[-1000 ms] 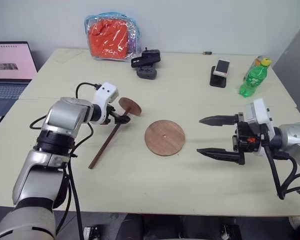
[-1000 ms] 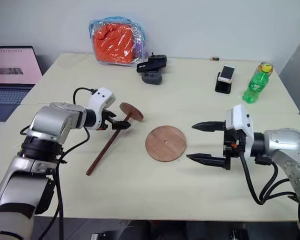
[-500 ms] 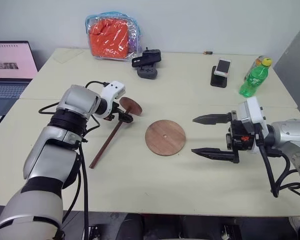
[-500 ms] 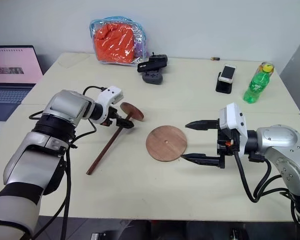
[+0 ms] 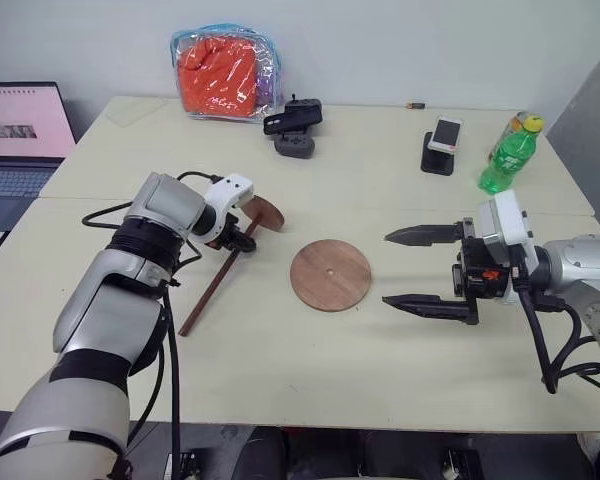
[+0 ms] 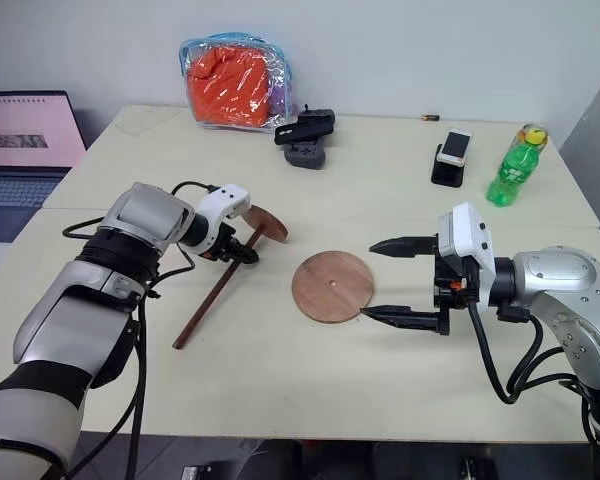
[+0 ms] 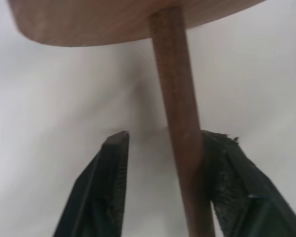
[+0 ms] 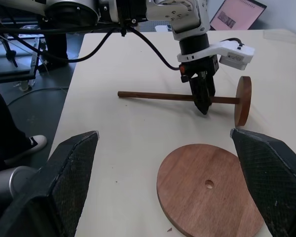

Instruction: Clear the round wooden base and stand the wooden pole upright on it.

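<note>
The round wooden base point(image 5: 330, 275) lies flat mid-table, its top bare, a small hole at its centre. Left of it the wooden pole point(image 5: 215, 283) lies on the table, the disc fixed to its end point(image 5: 265, 212) standing on edge. My left gripper point(image 5: 242, 240) points down over the rod just below that disc. In the left wrist view the rod point(image 7: 177, 98) sits between the fingers, against one pad point(image 7: 222, 168), with a gap to the other: open. My right gripper point(image 5: 387, 268) hovers wide open just right of the base.
Along the table's back stand an orange bag point(image 5: 224, 72), a black controller point(image 5: 293, 128), a phone on a stand point(image 5: 442, 142) and a green bottle point(image 5: 507, 156). A laptop point(image 5: 18, 130) sits off the left edge.
My left gripper has tipped down onto the rod near the disc and its jaws have narrowed around it. The pole and the base have stayed put; the right gripper has shifted slightly left.
</note>
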`<state>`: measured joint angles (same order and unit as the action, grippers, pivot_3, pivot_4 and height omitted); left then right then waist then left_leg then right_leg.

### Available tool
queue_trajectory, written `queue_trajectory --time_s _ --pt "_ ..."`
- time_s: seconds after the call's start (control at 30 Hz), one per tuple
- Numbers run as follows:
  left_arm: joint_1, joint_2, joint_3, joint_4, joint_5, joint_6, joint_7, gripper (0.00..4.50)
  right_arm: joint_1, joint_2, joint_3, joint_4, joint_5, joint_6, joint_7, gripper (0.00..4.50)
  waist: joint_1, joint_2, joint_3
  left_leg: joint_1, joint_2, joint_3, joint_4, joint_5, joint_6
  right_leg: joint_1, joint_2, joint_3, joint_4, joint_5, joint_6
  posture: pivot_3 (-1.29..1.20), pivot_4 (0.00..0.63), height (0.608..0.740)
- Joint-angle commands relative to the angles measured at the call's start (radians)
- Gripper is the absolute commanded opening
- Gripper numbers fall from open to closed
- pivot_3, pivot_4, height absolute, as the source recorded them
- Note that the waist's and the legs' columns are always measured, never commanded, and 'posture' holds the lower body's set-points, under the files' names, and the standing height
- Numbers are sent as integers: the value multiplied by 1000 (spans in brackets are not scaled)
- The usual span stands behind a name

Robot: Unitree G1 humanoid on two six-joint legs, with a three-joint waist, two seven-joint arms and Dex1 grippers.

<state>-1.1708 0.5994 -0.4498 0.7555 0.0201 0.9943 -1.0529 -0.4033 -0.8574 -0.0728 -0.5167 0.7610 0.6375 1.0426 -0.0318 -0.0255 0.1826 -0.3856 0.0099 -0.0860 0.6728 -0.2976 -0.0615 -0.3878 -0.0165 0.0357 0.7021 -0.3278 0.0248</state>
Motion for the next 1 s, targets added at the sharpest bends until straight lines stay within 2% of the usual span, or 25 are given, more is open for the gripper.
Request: queue_trajectory --time_s 0.03,0.2,0.33,0.5,0.57,0.63,0.73,0.87,1.0 --pt "-3 10 22 -34 12 -4 1 1251 -12 -20 -19 -12 -2 -4 5 4500 0 0 0 0 0 0 1 0 0 0 0 0 0 0 0 0 150 740" --pt "3 17 42 -77 -3 -6 -8 253 -14 -40 -18 -10 -9 -4 15 4500 0 0 0 -1 0 0 3 0 0 0 0 0 2 0 0 0 150 740" --pt "22 32 58 -148 -23 12 -34 261 -13 -47 -21 -8 -11 -8 14 4500 0 0 0 -1 0 0 4 0 0 0 0 0 3 0 0 0 150 740" --pt "38 40 214 -304 -118 -27 -17 261 9 -72 -58 -29 6 6 10 4500 0 0 0 -3 2 -2 4 0 0 -1 -1 0 3 0 0 0 150 740" --pt "55 -8 380 -392 -221 -97 27 261 29 -84 -87 -46 19 18 -1 4500 1 0 0 -5 2 -3 6 0 0 -2 -1 -2 3 0 0 0 150 740" --pt "41 -65 524 -428 -307 -91 92 261 50 -92 -115 -61 29 25 -16 4500 3 0 0 -6 2 -4 6 0 -1 -2 -2 -2 3 0 0 0 150 740" --pt "41 -140 664 -492 -410 -88 167 261 82 -88 -151 -89 31 29 -56 4500 6 0 0 -10 1 -11 9 1 -2 -3 -3 -7 3 0 1 0 150 740" --pt "120 -255 716 -637 -457 -241 263 261 129 -72 -174 -132 -10 16 -128 4500 5 1 0 -9 0 -11 9 1 -2 -2 -3 -7 3 0 1 0 150 740" --pt "221 -343 661 -743 -440 -427 293 261 179 -63 -155 -181 -56 -3 -177 4500 5 1 0 -9 0 -9 9 1 -3 -2 -3 -7 4 0 1 0 150 740"
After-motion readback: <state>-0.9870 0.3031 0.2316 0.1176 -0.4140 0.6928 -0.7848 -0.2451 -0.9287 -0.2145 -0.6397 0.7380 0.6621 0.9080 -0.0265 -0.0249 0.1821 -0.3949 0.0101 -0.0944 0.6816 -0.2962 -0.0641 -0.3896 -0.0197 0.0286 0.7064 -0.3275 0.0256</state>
